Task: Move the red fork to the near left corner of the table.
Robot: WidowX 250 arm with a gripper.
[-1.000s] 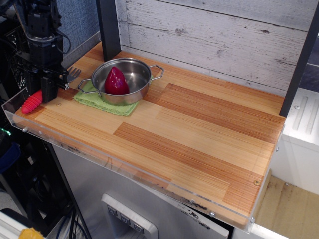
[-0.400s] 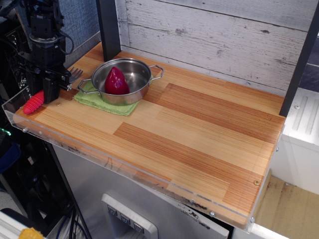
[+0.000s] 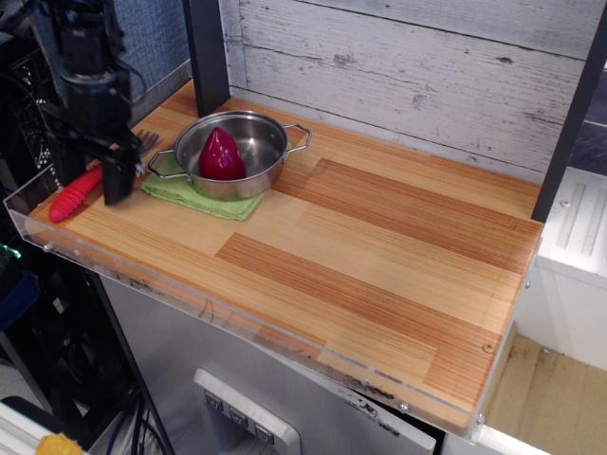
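The red fork (image 3: 78, 194) lies flat on the table (image 3: 379, 256) at its left end, the ribbed handle reaching toward the near left corner and the grey tines, half hidden behind me, pointing back toward the pot (image 3: 232, 152). That is already the region the task names, so I judge the placing as done or nearly so: the handle sits just inside the clear acrylic rim (image 3: 24, 204), which would stop it rolling off.

My gripper (image 3: 116, 175) hangs directly over the fork's middle, blurred, with one dark finger reaching down in front of it. My jaws are apart, but I cannot tell whether they touch the fork; the blur and my own body hide the gap.

The pot rests on a green cloth (image 3: 190, 194) just right of me, with a dark-red pointed fruit (image 3: 221, 154) inside. The cloth's corner is near my finger, so any move sideways should go up first, lest I snag the cloth and drag the pot along.
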